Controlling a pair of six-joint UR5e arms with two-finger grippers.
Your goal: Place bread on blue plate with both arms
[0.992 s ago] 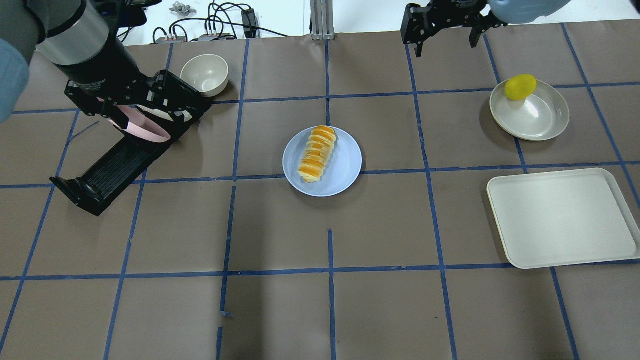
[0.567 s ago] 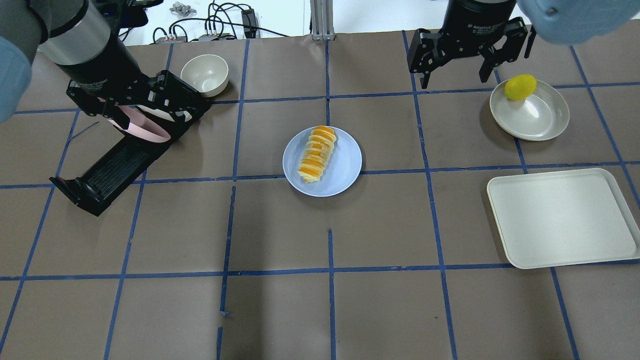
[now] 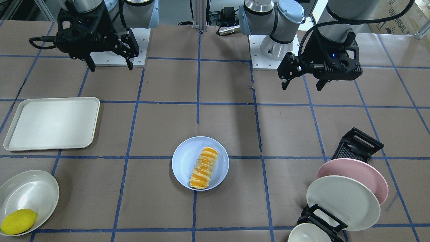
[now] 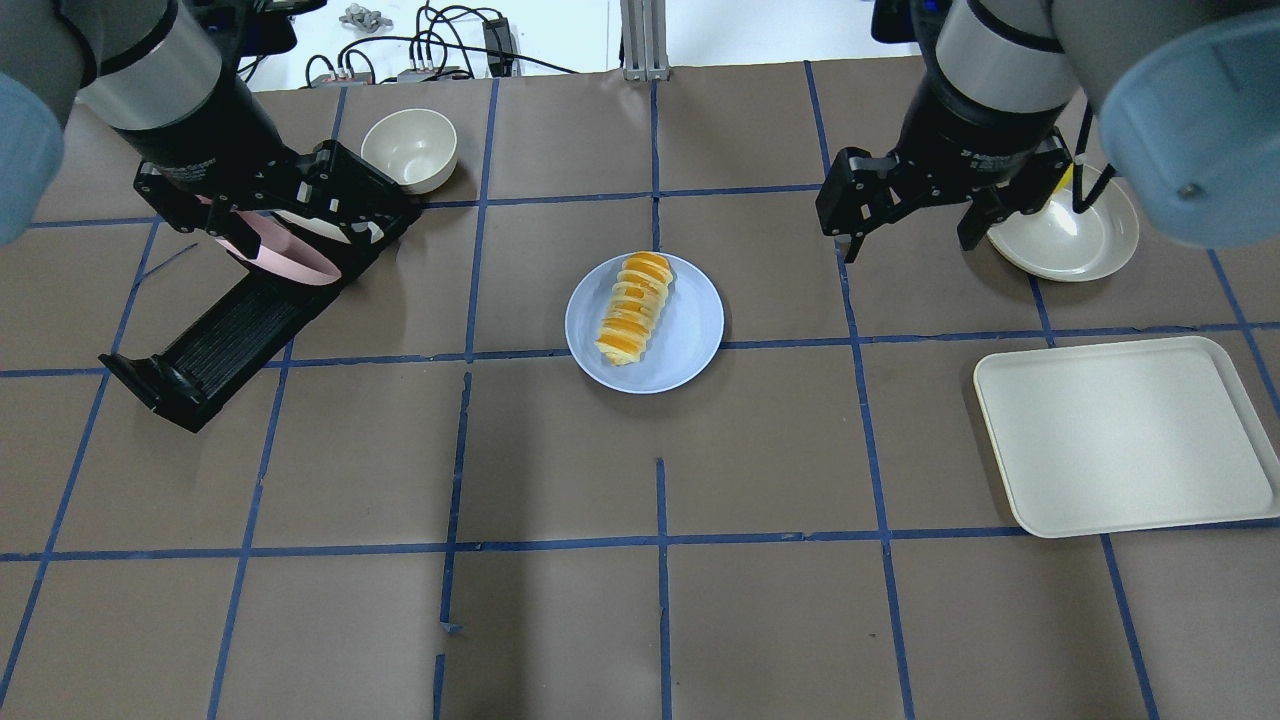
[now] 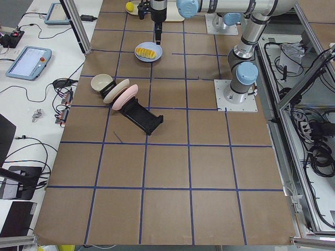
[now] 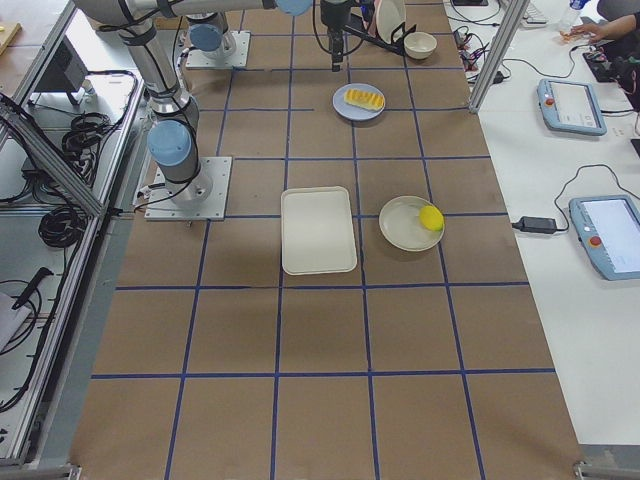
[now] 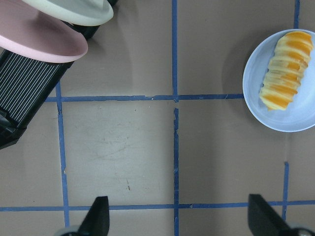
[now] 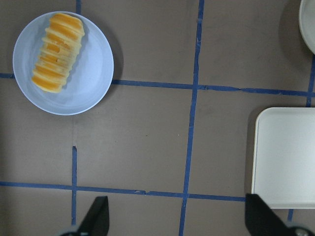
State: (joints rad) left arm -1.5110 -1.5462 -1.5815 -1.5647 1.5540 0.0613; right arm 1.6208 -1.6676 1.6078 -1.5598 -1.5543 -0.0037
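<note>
The bread [image 4: 634, 308], a ridged orange and cream loaf, lies on the blue plate [image 4: 692, 345] at the middle of the table. It also shows in the front view [image 3: 204, 168] on the blue plate [image 3: 183, 161]. My right gripper [image 4: 908, 248] is open and empty. It hangs above the table to the right of the plate, well apart from it. My left gripper [image 3: 301, 88] is open and empty, above the table near the dish rack. The wrist views show both grippers, left [image 7: 179, 221] and right [image 8: 177, 221], with the jaws spread wide and nothing between them.
A black dish rack [image 4: 220, 340] with a pink plate [image 3: 356, 171] and a white plate [image 3: 342, 201] stands at the left, next to a cream bowl [image 4: 408, 148]. A white tray [image 4: 1120, 435] and a cream plate [image 3: 30, 188] with a yellow lemon [image 3: 18, 221] are at the right.
My right arm has moved from the table's far edge toward the robot and now partly covers the cream plate and the lemon. Its gripper stays open. The left arm has not moved.
</note>
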